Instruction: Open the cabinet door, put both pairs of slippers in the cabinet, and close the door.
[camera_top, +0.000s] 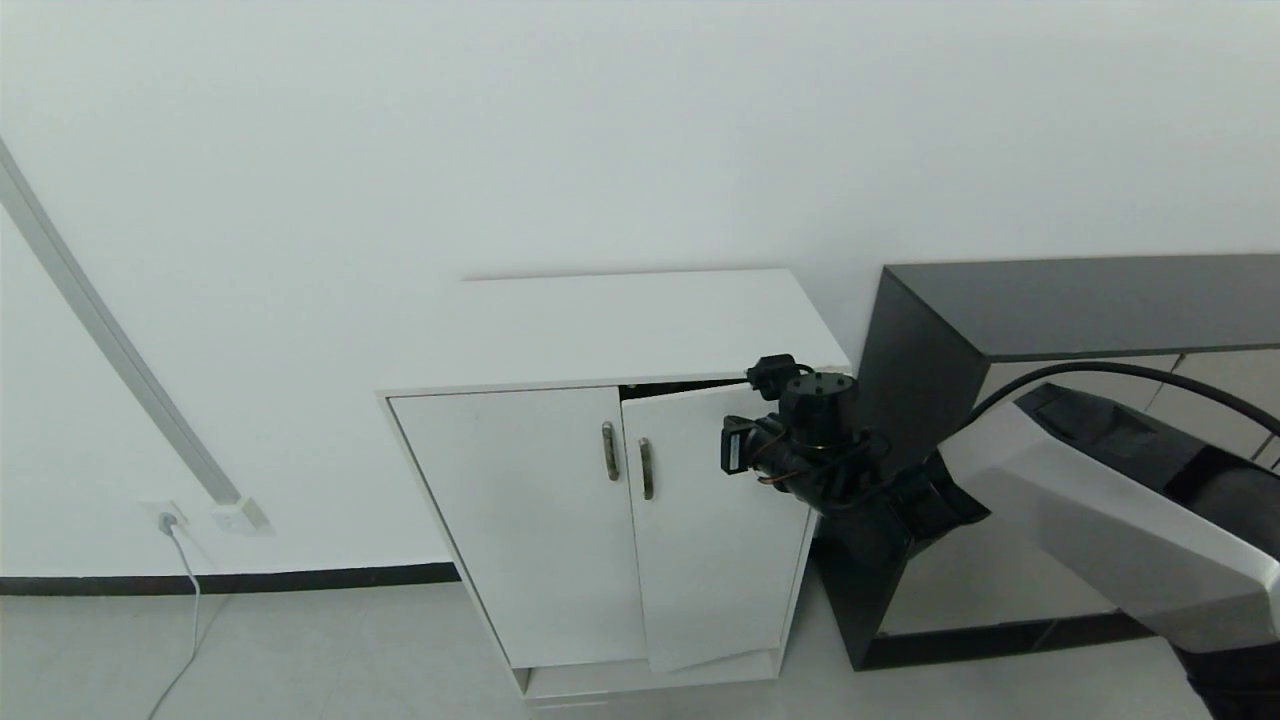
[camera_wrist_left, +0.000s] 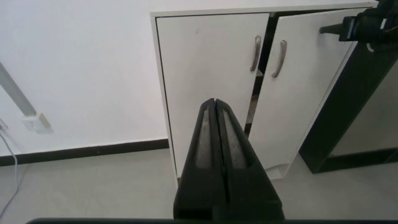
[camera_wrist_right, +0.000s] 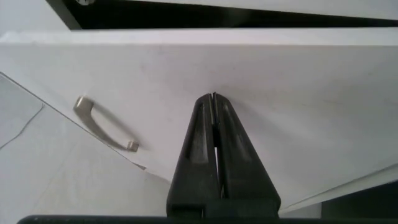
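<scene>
Jaws clenched on both arms, nothing held. The right jaws show a hairline slit between the fingers but are otherwise pressed together. The left jaws are fully together.

Target is the cabinet: white, low, flat top, two doors. It stands on the pale floor against the white wall. Its left door is flush and shut. Its right door is ajar, handle side swung out a little, with a dark gap along its top edge. Each door carries a vertical metal bar next to the centre seam: left handle, right handle.

Position: the right wrist sits in front of the upper hinge-side part of the right door, near the cabinet's top right corner. The right jaws point at that door's face with the tips very close to it. Cannot tell if they touch. The right handle is off to one side, clear of the tips. The left jaws are well back from the cabinet, aimed at its front, not touching.

A black bench stands just beside the cabinet on the robot's right. On the wall to the robot's left are a slanted conduit and a socket, with a cable dropping to the floor.
</scene>
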